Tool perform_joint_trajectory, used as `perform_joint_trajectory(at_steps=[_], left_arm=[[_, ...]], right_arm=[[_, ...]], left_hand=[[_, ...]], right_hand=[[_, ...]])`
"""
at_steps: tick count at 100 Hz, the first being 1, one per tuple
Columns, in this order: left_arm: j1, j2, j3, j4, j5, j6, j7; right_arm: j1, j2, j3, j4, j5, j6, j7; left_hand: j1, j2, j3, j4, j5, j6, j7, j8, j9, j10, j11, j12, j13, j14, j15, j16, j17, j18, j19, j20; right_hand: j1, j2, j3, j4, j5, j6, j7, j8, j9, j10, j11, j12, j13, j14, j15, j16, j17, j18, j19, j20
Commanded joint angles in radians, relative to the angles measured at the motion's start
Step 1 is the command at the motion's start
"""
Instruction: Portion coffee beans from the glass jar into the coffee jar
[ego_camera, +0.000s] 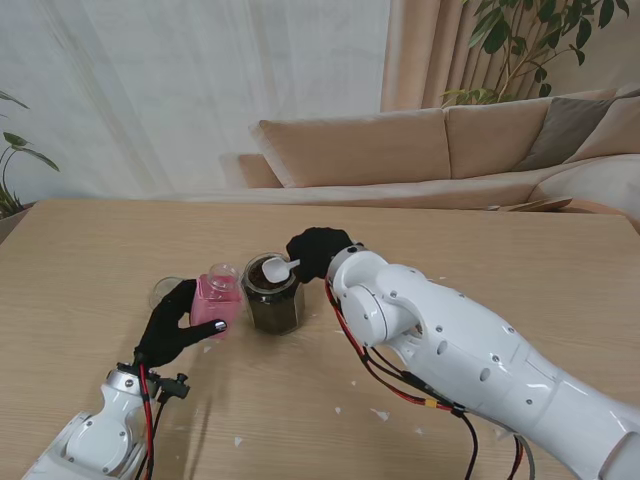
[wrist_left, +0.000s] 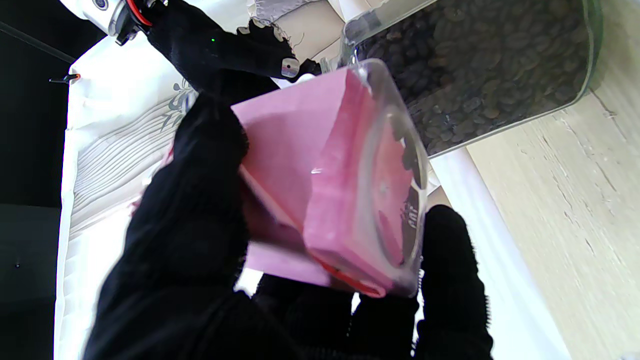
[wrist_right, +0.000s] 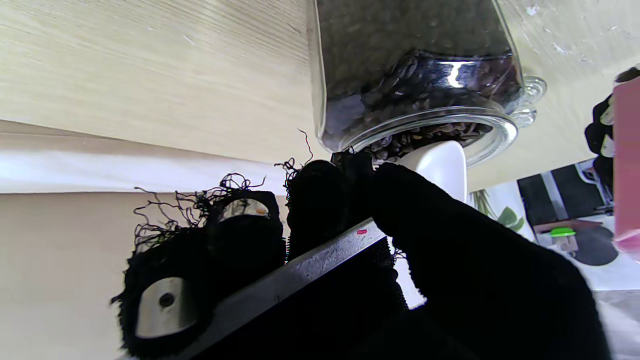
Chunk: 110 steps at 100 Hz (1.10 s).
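Right hand (ego_camera: 318, 252) grips white scoop (ego_camera: 276, 268) over the bean jar (ego_camera: 272, 296) mouth; left hand (ego_camera: 178, 322) clasps pink jar (ego_camera: 216, 299) just left of it.

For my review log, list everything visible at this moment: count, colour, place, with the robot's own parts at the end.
Glass jar: one, clear, full of dark coffee beans, open, table centre.
Scoop: one, white, at the glass jar's mouth, in the right hand.
Coffee jar: one, clear with pink inside, just left of the glass jar, in the left hand.
Lid: one, clear, on the table left of the coffee jar.
Table: one, light wood.
Sofa: one, beige, beyond the table.
Plants: two, green, far right and far left.
Left hand: black glove, grips the coffee jar.
Right hand: black glove, holds the scoop.
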<state>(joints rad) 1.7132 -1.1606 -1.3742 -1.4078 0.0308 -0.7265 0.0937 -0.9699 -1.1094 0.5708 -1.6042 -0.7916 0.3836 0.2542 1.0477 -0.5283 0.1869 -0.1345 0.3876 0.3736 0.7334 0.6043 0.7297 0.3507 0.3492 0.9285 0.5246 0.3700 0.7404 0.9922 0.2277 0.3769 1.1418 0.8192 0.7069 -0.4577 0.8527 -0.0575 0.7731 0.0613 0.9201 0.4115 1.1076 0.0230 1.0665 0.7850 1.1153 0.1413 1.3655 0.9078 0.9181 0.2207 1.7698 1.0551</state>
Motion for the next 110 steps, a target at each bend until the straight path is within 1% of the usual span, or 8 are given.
perform_joint_trajectory(at_steps=[1,20,33,45,70,80,88,110], left_arm=[[0.006,-0.004,0.000,-0.007,-0.001,-0.005,-0.015],[0.007,-0.004,0.000,-0.008,0.002,-0.003,-0.013],[0.007,-0.005,0.000,-0.008,0.004,-0.003,-0.011],[0.007,-0.005,0.000,-0.008,0.006,-0.002,-0.010],[0.007,-0.005,0.001,-0.008,0.009,-0.001,-0.008],[0.008,-0.005,0.001,-0.009,0.010,-0.001,-0.008],[0.008,-0.005,0.000,-0.009,0.010,-0.002,-0.007],[0.009,-0.005,-0.001,-0.008,0.010,-0.004,-0.007]], right_arm=[[-0.009,0.002,0.000,-0.024,-0.006,-0.011,0.023],[-0.013,0.010,0.007,-0.050,-0.006,-0.015,0.052],[-0.012,0.013,0.011,-0.058,0.006,-0.014,0.066],[-0.011,0.016,0.012,-0.063,0.009,-0.018,0.078],[-0.018,0.019,0.019,-0.079,0.033,-0.024,0.090],[-0.021,0.017,0.021,-0.080,0.037,-0.025,0.082],[-0.024,0.014,0.024,-0.077,0.045,-0.028,0.073],[-0.036,0.005,0.031,-0.063,0.045,-0.028,0.030]], left_hand=[[0.243,0.190,0.330,0.025,0.086,-0.190,0.235,0.063,0.110,-0.144,0.188,0.094,0.013,-0.022,0.003,0.019,-0.004,-0.011,-0.007,0.007],[0.243,0.191,0.330,0.025,0.086,-0.191,0.235,0.063,0.110,-0.145,0.188,0.094,0.013,-0.023,0.003,0.019,-0.004,-0.011,-0.007,0.007],[0.243,0.191,0.329,0.025,0.086,-0.191,0.235,0.063,0.109,-0.146,0.187,0.095,0.013,-0.022,0.002,0.019,-0.004,-0.011,-0.007,0.007],[0.243,0.191,0.330,0.025,0.086,-0.191,0.235,0.063,0.109,-0.145,0.187,0.094,0.013,-0.023,0.002,0.019,-0.004,-0.011,-0.007,0.007],[0.243,0.191,0.330,0.025,0.086,-0.191,0.236,0.064,0.109,-0.144,0.187,0.095,0.013,-0.022,0.002,0.020,-0.004,-0.011,-0.007,0.007],[0.243,0.190,0.330,0.025,0.086,-0.191,0.236,0.064,0.110,-0.145,0.187,0.095,0.013,-0.022,0.002,0.020,-0.004,-0.011,-0.007,0.007],[0.243,0.191,0.330,0.025,0.086,-0.191,0.236,0.064,0.109,-0.145,0.187,0.095,0.012,-0.023,0.001,0.020,-0.004,-0.011,-0.007,0.007],[0.243,0.190,0.330,0.025,0.086,-0.191,0.236,0.064,0.110,-0.145,0.187,0.095,0.013,-0.022,0.002,0.020,-0.004,-0.011,-0.007,0.007]], right_hand=[[-0.036,-0.020,-0.013,-0.001,-0.037,0.010,0.017,-0.008,-0.025,-0.026,0.033,0.017,0.003,-0.001,0.045,0.023,0.042,-0.091,0.195,-0.010],[-0.081,-0.042,-0.064,-0.033,-0.037,-0.005,-0.024,0.036,-0.050,-0.046,0.053,0.046,-0.008,-0.021,0.065,0.032,0.051,-0.115,0.209,-0.022],[-0.077,-0.014,-0.099,-0.047,-0.052,-0.040,-0.009,0.056,-0.069,-0.059,0.069,0.067,-0.018,-0.032,0.085,0.042,0.057,-0.130,0.225,-0.023],[-0.116,0.050,-0.164,-0.053,-0.058,-0.036,-0.101,0.105,-0.120,-0.053,0.052,0.091,-0.051,-0.024,0.083,0.052,0.043,-0.142,0.236,-0.024],[-0.108,0.183,-0.251,-0.044,-0.064,-0.060,-0.182,0.083,-0.193,-0.012,-0.013,0.060,-0.086,-0.011,0.067,0.056,0.031,-0.146,0.248,-0.024],[-0.009,0.179,-0.253,-0.022,-0.062,-0.102,-0.059,0.046,-0.177,-0.009,-0.003,0.054,-0.072,-0.012,0.072,0.054,0.044,-0.142,0.257,-0.032],[0.036,0.181,-0.222,-0.004,-0.051,-0.124,0.000,0.066,-0.168,-0.008,0.004,0.056,-0.064,-0.008,0.077,0.053,0.050,-0.138,0.262,-0.036],[0.053,0.174,-0.166,0.030,-0.047,-0.056,0.067,0.159,-0.126,-0.020,0.078,0.091,-0.003,-0.024,0.116,0.046,0.109,-0.130,0.294,-0.059]])
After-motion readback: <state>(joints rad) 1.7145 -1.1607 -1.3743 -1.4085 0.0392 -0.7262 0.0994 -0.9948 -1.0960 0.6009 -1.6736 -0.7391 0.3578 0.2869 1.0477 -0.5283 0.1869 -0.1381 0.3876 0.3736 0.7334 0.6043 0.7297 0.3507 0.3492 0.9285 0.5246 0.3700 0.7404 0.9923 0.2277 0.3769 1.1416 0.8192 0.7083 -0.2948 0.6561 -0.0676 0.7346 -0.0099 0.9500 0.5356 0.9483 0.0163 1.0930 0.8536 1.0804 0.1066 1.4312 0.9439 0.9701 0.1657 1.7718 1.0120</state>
